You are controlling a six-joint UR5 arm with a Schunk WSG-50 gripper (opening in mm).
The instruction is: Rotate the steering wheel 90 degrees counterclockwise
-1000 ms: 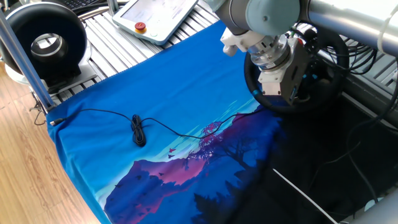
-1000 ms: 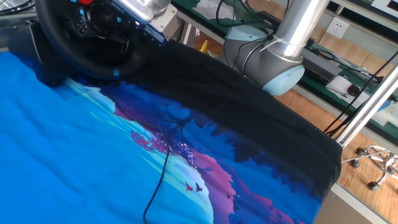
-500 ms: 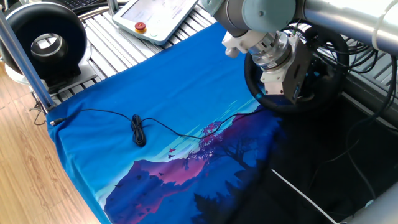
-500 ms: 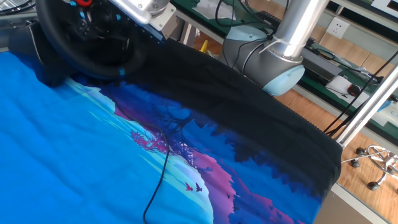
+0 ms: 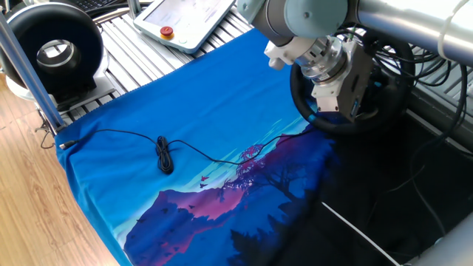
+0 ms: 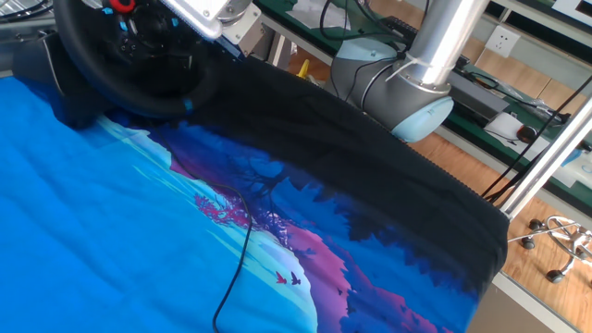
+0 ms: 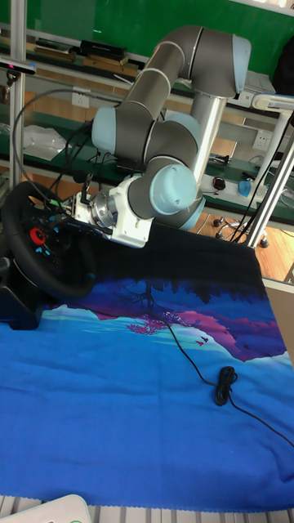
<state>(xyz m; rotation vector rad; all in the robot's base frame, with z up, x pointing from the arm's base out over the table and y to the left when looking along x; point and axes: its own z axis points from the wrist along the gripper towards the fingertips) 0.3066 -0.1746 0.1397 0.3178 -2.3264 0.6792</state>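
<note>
Gripper (image 5: pixel 353 92) is pressed into the steering wheel (image 5: pixel 384 111) from the side, at the upper rim. We can't tell whether the fingers are spread or pinching the rim: the body of the tool hides them in all three views.

The wheel stands upright at a far corner of the table, on its black base (image 7: pixel 18 304), rim facing across the cloth. In the other fixed view the blue stripe (image 6: pixel 191 102) sits low on the rim, at its right side. The tall fixed view shows the red dial (image 7: pixel 37 236) on the hub and small coloured buttons near it.

Room: the printed cloth (image 5: pixel 192 140) in front of the wheel is flat and mostly bare. The only thing on it is a thin black cable (image 5: pixel 164 155) with a coiled bundle, running up to the wheel. Behind the wheel, loose black cables (image 5: pixel 436 63) crowd close to the rim.

One fixed view alone shows the black ring-shaped device (image 5: pixel 53 48) with white centre and the teach pendant (image 5: pixel 188 18), both off the cloth on the slatted table, well apart from the arm. The other fixed view alone shows the cloth's far edge draping over the table side, plus the arm base (image 6: pixel 398 88) beyond it. The tall view alone shows the whole arm (image 7: pixel 163 106) folded over the wheel.
</note>
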